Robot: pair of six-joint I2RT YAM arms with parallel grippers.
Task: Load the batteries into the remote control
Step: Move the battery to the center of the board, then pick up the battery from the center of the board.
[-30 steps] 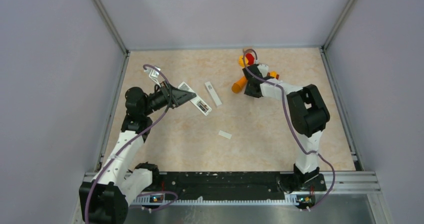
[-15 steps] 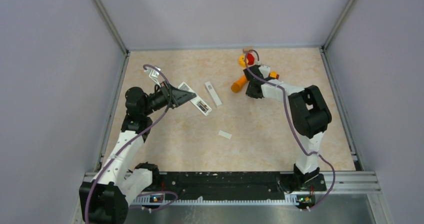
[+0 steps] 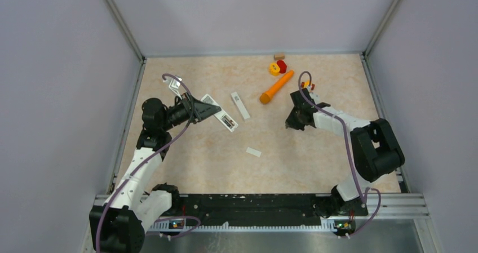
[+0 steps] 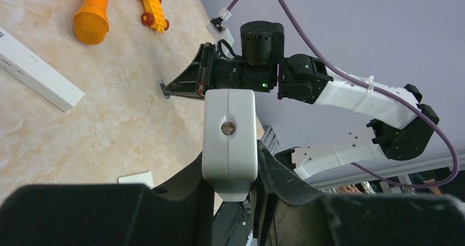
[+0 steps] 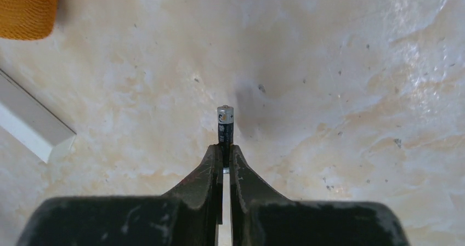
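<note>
My left gripper [image 3: 211,109] is shut on the remote control [image 3: 221,115], a long white bar with a black open section at its free end, and holds it at the left of the table. In the left wrist view its white end [image 4: 229,136] sits between my fingers. My right gripper [image 3: 289,122] is right of centre, shut on a small dark battery [image 5: 225,126] that sticks out past its tips just above the table. The right gripper also shows in the left wrist view [image 4: 167,87]. No other batteries show outside the remote.
A shorter white remote [image 3: 240,105] lies between the grippers, and a small white cover piece [image 3: 253,151] lies nearer. An orange toy microphone [image 3: 276,87], a yellow and red toy [image 3: 276,67] and a wooden block [image 3: 279,56] sit at the back. A yellow toy car [image 4: 151,7] lies by the microphone.
My right arm has pulled back from the toys at the back to the middle right of the table. The toy microphone now lies uncovered. The left arm has not moved.
</note>
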